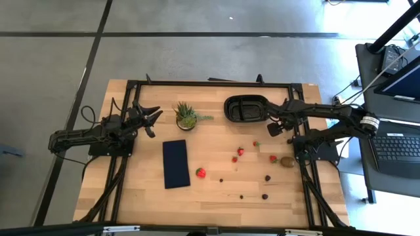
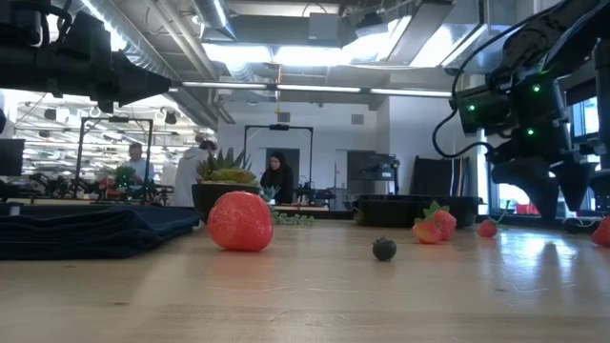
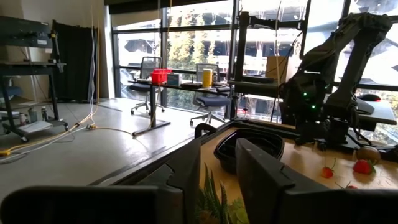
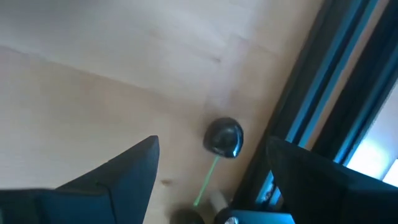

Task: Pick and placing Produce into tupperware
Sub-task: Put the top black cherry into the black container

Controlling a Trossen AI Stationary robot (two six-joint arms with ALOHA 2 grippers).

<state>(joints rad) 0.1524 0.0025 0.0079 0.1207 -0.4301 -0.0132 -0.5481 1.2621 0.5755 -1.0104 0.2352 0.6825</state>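
Black oval tupperware (image 1: pixel 245 109) at the table's (image 1: pixel 216 190) far edge, long axis left–right; right gripper (image 1: pixel 274 126) open and empty just beside it; left gripper (image 1: pixel 152 122) narrowly parted, empty.

red strawberry (image 1: pixel 201 173), black tupperware (image 1: pixel 245 109), perhaps brownish kiwi (image 1: pixel 287 161)

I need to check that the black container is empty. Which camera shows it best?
The high view: it looks straight down into the black container, showing its whole rim and inside, with no fruit visible. The low view shows only its side wall. The left wrist view shows it partly, behind a finger. The right wrist view misses it.
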